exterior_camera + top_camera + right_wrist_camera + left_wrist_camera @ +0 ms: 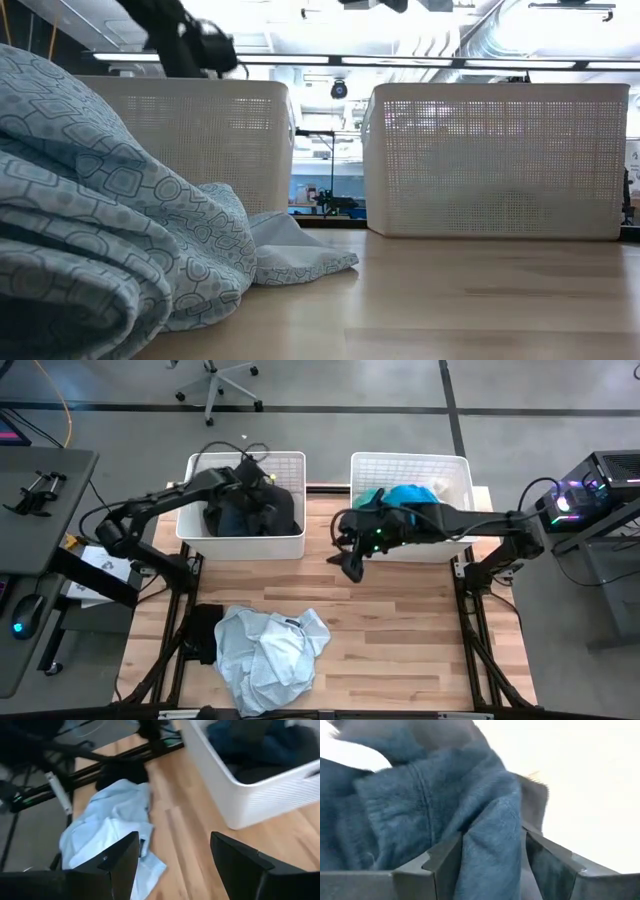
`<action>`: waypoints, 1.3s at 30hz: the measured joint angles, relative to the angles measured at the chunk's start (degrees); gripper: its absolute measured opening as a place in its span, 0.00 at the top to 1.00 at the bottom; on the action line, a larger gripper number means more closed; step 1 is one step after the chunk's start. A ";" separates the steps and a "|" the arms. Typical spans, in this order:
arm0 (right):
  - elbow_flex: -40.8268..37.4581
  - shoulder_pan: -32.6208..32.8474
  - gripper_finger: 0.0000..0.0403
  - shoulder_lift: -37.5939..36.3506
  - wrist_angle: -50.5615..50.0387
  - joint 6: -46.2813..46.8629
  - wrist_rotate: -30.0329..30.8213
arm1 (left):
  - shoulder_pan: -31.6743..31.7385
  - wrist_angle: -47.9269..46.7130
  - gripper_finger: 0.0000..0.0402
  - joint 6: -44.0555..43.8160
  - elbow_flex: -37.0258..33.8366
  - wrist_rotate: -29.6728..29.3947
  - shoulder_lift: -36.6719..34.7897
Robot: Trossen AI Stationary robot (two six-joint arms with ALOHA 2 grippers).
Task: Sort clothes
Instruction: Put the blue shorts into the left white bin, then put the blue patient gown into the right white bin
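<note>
My left gripper [262, 488] is over the left white basket [200, 532], opening on a dark charcoal garment [245, 512] that fills that basket; in the left wrist view the cloth [420, 810] looks grey-blue. My right gripper [352, 565] is open and empty above the table, in front of the right basket [458, 472], which holds teal and bright blue clothes [405, 496]. A pale blue patterned garment [268, 650] lies crumpled on the table's near left. A black garment [205, 630] lies beside it at the left edge. A thick fold of the dark garment [492, 850] lies between my left gripper's two opening fingers [445, 862]. The fold runs up out of the gap between them. The rest of the garment lies in the left basket.
The two white slatted baskets stand side by side at the table's far edge, with a gap between them. Bare wood [400, 640] lies at the table's middle and near right. In the low view the pale blue garment [110, 220] fills the left foreground.
</note>
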 joint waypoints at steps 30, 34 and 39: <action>-3.59 9.29 0.24 41.04 50.99 -22.35 -26.05 | -10.70 -8.24 0.49 -9.50 6.05 -2.33 -27.92; 0.21 9.83 0.27 46.64 47.44 -23.96 -24.49 | -11.56 -9.05 0.49 -11.44 6.05 -2.46 -27.82; 0.72 11.39 0.46 48.29 36.69 -26.19 -13.19 | -13.16 -8.96 0.49 -13.81 6.05 -3.39 -27.84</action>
